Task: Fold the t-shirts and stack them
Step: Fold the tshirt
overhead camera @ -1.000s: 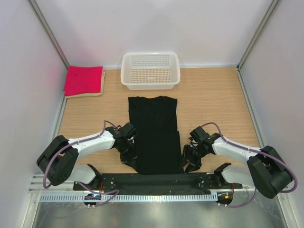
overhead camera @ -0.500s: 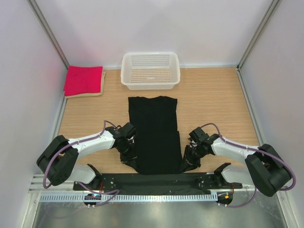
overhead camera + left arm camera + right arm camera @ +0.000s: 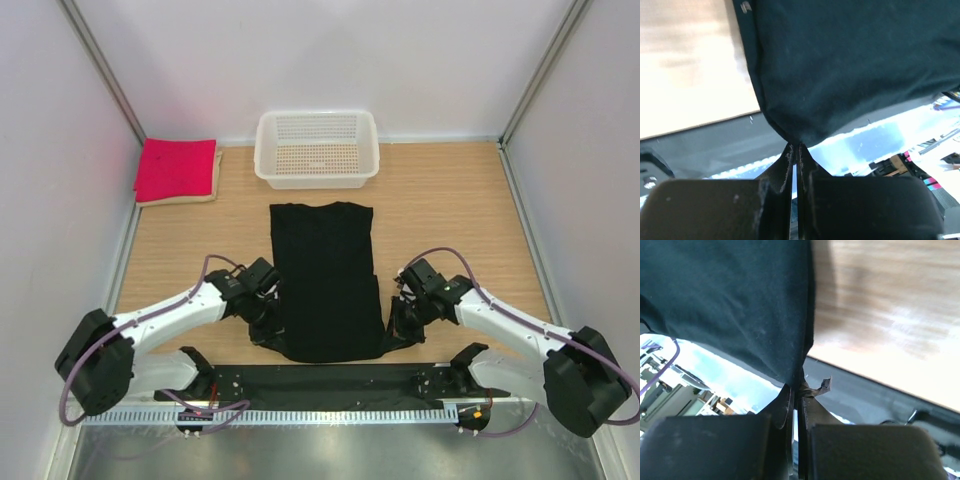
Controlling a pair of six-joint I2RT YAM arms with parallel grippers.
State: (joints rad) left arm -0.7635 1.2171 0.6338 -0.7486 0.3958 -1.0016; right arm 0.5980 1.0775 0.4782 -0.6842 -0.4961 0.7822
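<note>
Top view: black shirt (image 3: 325,270) is laid flat mid-tabletop (image 3: 450,200), near the arms.
Left wrist: left jaws are clamped on a hem corner.
Right wrist: right jaws are clamped on the other corner.
Fold step judged begun; the hem should next be carried evenly toward the collar.

Matt soft cloth: black t-shirt (image 3: 325,280); smooth pale wood grain: table (image 3: 450,220); white plastic mesh, faint gloss: basket (image 3: 316,180)

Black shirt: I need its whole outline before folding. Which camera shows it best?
The top external view: almost the whole black shirt shows from above. The left wrist view shows only the corner pinched in the left gripper; the right wrist view, only the corner in the right gripper.
</note>
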